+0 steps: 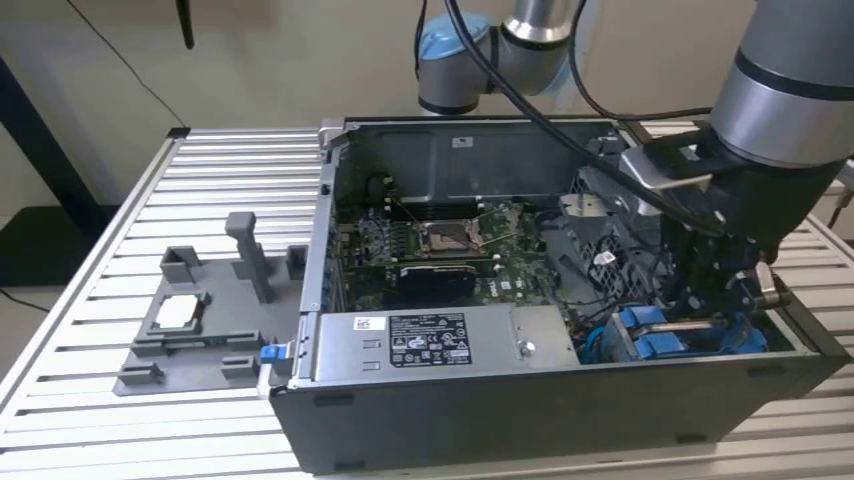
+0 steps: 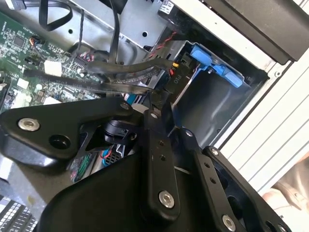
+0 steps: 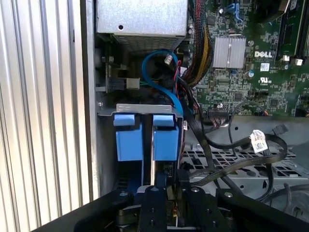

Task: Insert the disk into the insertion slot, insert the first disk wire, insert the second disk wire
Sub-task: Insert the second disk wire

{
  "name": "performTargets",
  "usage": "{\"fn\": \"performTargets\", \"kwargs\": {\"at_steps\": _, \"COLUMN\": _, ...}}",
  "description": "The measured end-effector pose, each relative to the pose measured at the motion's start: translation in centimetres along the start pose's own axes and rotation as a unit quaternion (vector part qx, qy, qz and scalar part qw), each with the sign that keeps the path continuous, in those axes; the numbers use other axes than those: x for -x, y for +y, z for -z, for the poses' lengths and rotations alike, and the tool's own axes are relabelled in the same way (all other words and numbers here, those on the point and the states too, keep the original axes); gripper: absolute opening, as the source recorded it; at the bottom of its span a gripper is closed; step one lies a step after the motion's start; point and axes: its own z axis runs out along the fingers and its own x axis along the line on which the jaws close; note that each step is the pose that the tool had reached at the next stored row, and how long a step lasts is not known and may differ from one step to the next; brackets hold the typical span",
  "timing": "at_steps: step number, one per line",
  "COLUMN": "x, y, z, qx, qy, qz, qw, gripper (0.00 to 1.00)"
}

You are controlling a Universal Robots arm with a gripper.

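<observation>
The disk sits in the insertion slot (image 3: 145, 107), a grey metal cage in the case corner nearest the exterior view's right (image 1: 694, 345). Of the disk I see only its blue carrier tabs (image 3: 129, 140), two side by side, and in the second wrist view its blue frame (image 2: 215, 65). My gripper (image 1: 703, 300) reaches down into the case just behind those tabs. In the second wrist view the gripper (image 2: 145, 104) is part open beside a flat black disk wire (image 2: 96, 86) that runs off over the board. The first wrist view has the gripper (image 3: 161, 186) next to the tabs.
A silver power-supply box (image 1: 414, 345) lies beside the slot, and the green motherboard (image 1: 441, 240) is behind it. A blue cable (image 3: 157, 77) and loose black cables (image 3: 231, 145) crowd the cage. A grey fixture (image 1: 200, 310) stands on the slatted table at the exterior view's left.
</observation>
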Motion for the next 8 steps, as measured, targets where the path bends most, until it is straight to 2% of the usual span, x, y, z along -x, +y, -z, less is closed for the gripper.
{"fn": "performTargets", "kwargs": {"at_steps": 4, "x": 0.04, "y": -0.12, "z": 0.90, "qx": 0.0011, "qy": -0.0001, "qz": 0.000, "qw": 1.00000, "gripper": 0.24}}
{"fn": "performTargets", "kwargs": {"at_steps": 8, "x": 0.05, "y": -0.20, "z": 1.46, "qx": 0.0012, "qy": -0.0001, "qz": 0.000, "qw": 1.00000, "gripper": 0.24}}
